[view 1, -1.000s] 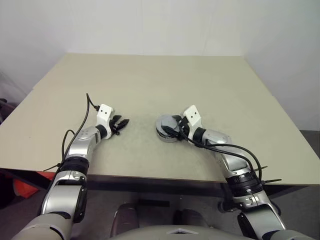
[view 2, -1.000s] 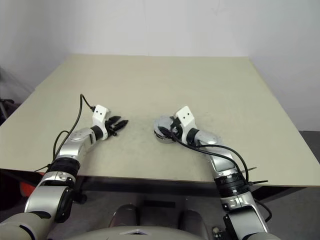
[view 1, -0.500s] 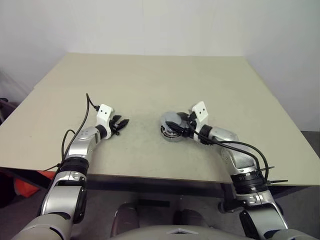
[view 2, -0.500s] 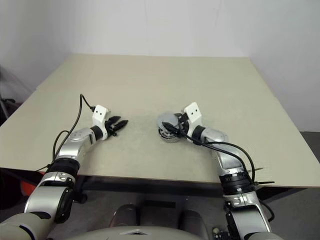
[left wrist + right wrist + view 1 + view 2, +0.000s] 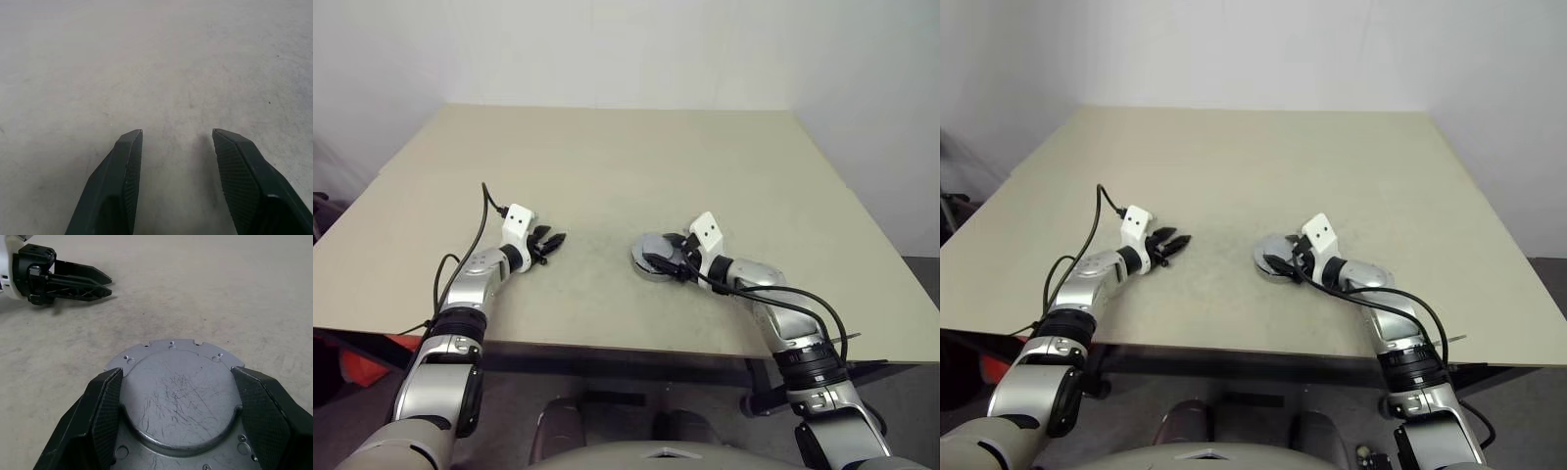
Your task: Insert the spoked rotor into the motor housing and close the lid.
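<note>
On the beige, faintly speckled surface [image 5: 607,157], the motor housing [image 5: 651,266] sits toward the right of the near half, a thick round silver puck with its lid [image 5: 175,396] already on top. The lid is grey metal, solid-faced, covered in fine scratches, with a raised round centre and a flat outer flange that has small screw holes and shallow notches along its edge. What lies inside the housing under the lid cannot be seen.

The right claw [image 5: 177,418] straddles the lid, its two black fingers [image 5: 105,413] spread wide, one at each side of the raised centre. Their inner pads are cross-hatched. Whether the pads press the metal or just stand beside it cannot be told.

The left claw [image 5: 551,243] hangs just over bare surface, well apart from the housing, to its left. Its black fingers [image 5: 122,186] stand moderately apart with nothing between them; they are wedge-shaped with textured inner faces.
</note>
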`<act>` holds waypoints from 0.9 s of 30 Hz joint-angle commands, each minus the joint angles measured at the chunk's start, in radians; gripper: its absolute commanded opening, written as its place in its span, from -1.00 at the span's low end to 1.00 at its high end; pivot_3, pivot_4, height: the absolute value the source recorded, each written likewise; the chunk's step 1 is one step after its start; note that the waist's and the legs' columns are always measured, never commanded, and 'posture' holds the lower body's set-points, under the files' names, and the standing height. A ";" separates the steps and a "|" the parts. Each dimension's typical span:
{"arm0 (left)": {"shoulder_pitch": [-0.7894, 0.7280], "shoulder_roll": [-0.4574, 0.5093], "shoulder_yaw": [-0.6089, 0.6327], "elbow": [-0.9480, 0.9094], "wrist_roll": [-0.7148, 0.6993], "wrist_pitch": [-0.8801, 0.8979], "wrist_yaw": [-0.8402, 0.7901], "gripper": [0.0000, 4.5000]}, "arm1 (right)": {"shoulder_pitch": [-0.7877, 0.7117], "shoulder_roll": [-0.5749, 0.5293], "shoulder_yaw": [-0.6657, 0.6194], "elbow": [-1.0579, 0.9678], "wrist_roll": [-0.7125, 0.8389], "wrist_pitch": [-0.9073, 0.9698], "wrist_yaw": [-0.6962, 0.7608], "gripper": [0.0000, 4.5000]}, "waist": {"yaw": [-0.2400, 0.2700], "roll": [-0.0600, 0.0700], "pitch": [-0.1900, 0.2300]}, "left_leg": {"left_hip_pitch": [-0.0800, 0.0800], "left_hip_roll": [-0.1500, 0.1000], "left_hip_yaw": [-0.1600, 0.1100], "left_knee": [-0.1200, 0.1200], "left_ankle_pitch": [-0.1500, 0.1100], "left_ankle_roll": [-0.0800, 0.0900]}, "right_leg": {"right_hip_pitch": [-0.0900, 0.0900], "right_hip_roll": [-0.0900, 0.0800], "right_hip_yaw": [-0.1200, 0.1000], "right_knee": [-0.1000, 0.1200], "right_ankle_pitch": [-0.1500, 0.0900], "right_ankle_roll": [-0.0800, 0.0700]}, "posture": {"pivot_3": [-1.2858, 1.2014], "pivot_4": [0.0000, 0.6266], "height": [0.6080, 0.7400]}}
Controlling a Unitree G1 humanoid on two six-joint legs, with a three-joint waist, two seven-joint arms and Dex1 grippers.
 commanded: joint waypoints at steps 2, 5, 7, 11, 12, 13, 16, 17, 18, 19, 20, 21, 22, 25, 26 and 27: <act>-0.019 0.012 -0.001 -0.019 0.003 -0.008 -0.007 0.08 | -0.013 -0.002 -0.011 -0.025 -0.004 -0.026 -0.009 0.37 | 0.000 0.000 0.000 | 0.000 0.000 0.000 0.000 0.000 0.000 | 0.000 0.000 0.000 0.000 0.000 0.000 | 0.03 -1.00 1.00; -0.021 0.012 -0.001 -0.017 0.004 -0.009 -0.008 0.08 | -0.013 -0.003 -0.011 -0.020 -0.008 -0.028 -0.013 0.37 | 0.000 0.000 0.000 | 0.000 0.000 0.000 0.000 0.000 0.000 | 0.000 0.000 0.000 0.000 0.000 0.000 | 0.03 -1.00 1.00; -0.021 0.012 -0.002 -0.018 0.004 -0.008 -0.008 0.08 | -0.012 -0.003 -0.011 -0.016 -0.010 -0.029 -0.015 0.37 | 0.000 0.000 0.000 | 0.000 0.000 0.000 0.000 0.000 0.000 | 0.000 0.000 0.000 0.000 0.000 0.000 | 0.03 -1.00 1.00; -0.021 0.011 -0.002 -0.020 0.003 -0.007 -0.008 0.08 | -0.003 -0.002 -0.007 -0.012 -0.015 -0.032 -0.015 0.37 | 0.000 0.000 0.000 | 0.000 0.000 0.000 0.000 0.000 0.000 | 0.000 0.000 0.000 0.000 0.000 0.000 | 0.03 -1.00 1.00; -0.020 0.011 -0.002 -0.021 0.003 -0.006 -0.008 0.08 | 0.001 -0.003 -0.006 -0.010 -0.016 -0.034 -0.015 0.37 | 0.000 0.000 0.000 | 0.000 0.000 0.000 0.000 0.000 0.000 | 0.000 0.000 0.000 0.000 0.000 0.000 | 0.03 -1.00 1.00; -0.020 0.010 -0.001 -0.022 0.003 -0.006 -0.007 0.08 | 0.003 -0.003 -0.006 -0.009 -0.017 -0.035 -0.014 0.37 | 0.000 0.000 0.000 | 0.000 0.000 0.000 0.000 0.000 0.000 | 0.000 0.000 0.000 0.000 0.000 0.000 | 0.03 -1.00 1.00; -0.019 0.011 -0.001 -0.023 0.003 -0.005 -0.007 0.08 | 0.013 -0.007 0.000 -0.010 -0.021 -0.037 -0.007 0.37 | 0.000 0.000 0.000 | 0.000 0.000 0.000 0.000 0.000 0.000 | 0.000 0.000 0.000 0.000 0.000 0.000 | 0.03 -1.00 1.00; -0.019 0.011 0.000 -0.024 0.003 -0.005 -0.006 0.08 | 0.017 -0.009 0.004 -0.007 -0.024 -0.040 -0.006 0.37 | 0.000 0.000 0.000 | 0.000 0.000 0.000 0.000 0.000 0.000 | 0.000 0.000 0.000 0.000 0.000 0.000 | 0.03 -1.00 1.00; -0.019 0.011 0.000 -0.024 0.003 -0.004 -0.006 0.08 | 0.019 -0.010 0.007 -0.005 -0.028 -0.043 -0.006 0.37 | 0.000 0.000 0.000 | 0.000 0.000 0.000 0.000 0.000 0.000 | 0.000 0.000 0.000 0.000 0.000 0.000 | 0.03 -1.00 1.00; -0.018 0.011 0.000 -0.025 0.003 -0.004 -0.006 0.08 | 0.020 -0.010 0.008 -0.002 -0.030 -0.045 -0.007 0.37 | 0.000 0.000 0.000 | 0.000 0.000 0.000 0.000 0.000 0.001 | 0.001 0.000 0.000 0.000 0.000 0.000 | 0.03 -1.00 1.00; -0.018 0.011 0.000 -0.025 0.003 -0.004 -0.007 0.08 | 0.020 -0.009 0.009 0.002 -0.033 -0.047 -0.009 0.37 | 0.001 0.000 0.000 | 0.000 0.000 0.000 0.000 0.000 0.001 | 0.001 0.000 0.000 0.000 0.000 0.000 | 0.03 -1.00 1.00; -0.018 0.011 0.000 -0.025 0.004 -0.004 -0.007 0.08 | 0.019 -0.009 0.010 0.007 -0.037 -0.048 -0.012 0.37 | 0.001 0.000 0.000 | 0.000 0.000 0.000 0.000 0.000 0.001 | 0.001 0.000 0.000 0.000 0.000 0.000 | 0.03 -1.00 1.00; -0.018 0.011 0.000 -0.025 0.004 -0.004 -0.007 0.08 | 0.019 -0.008 0.011 0.010 -0.039 -0.049 -0.014 0.37 | 0.001 0.000 0.000 | 0.000 0.000 0.000 0.000 0.000 0.001 | 0.001 0.000 0.000 0.000 0.000 0.000 | 0.03 -1.00 1.00; -0.016 0.012 0.000 -0.028 0.004 -0.003 -0.009 0.08 | 0.019 -0.001 0.012 0.020 -0.045 -0.045 -0.023 0.37 | 0.001 0.000 0.000 | 0.000 0.000 0.000 0.000 -0.001 0.001 | 0.001 0.000 0.000 0.000 0.000 0.000 | 0.03 -1.00 1.00; -0.016 0.012 0.000 -0.029 0.004 -0.003 -0.010 0.08 | 0.019 0.001 0.011 0.022 -0.045 -0.044 -0.025 0.37 | 0.001 0.000 0.000 | 0.001 0.000 0.000 0.000 -0.001 0.001 | 0.001 0.000 0.000 0.000 0.000 0.000 | 0.03 -1.00 1.00; -0.015 0.011 -0.001 -0.030 0.004 -0.002 -0.010 0.08 | 0.020 0.003 0.012 0.026 -0.045 -0.045 -0.026 0.37 | 0.001 0.000 0.000 | 0.001 0.000 0.000 0.001 -0.001 0.002 | 0.002 0.000 0.000 0.000 0.000 0.000 | 0.03 -1.00 1.00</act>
